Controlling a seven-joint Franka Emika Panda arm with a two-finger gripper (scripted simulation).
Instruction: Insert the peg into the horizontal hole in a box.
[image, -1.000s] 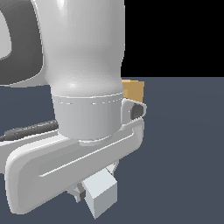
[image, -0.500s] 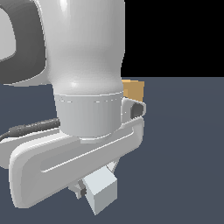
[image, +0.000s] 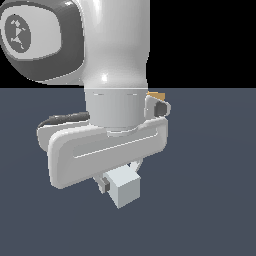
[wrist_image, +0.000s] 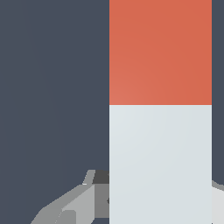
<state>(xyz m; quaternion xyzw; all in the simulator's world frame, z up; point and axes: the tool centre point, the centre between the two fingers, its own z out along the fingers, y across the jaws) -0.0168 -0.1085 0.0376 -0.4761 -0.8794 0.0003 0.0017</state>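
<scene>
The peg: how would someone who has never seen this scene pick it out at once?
In the exterior view, start at the big white arm and go down to the gripper beneath its hand. The pale block end sticking out there is the peg. The wrist view shows it as a square bar, orange-red at one end and white-grey along the rest; nothing else is two-toned.

Box (image: 157, 95) mostly behind arm
</scene>
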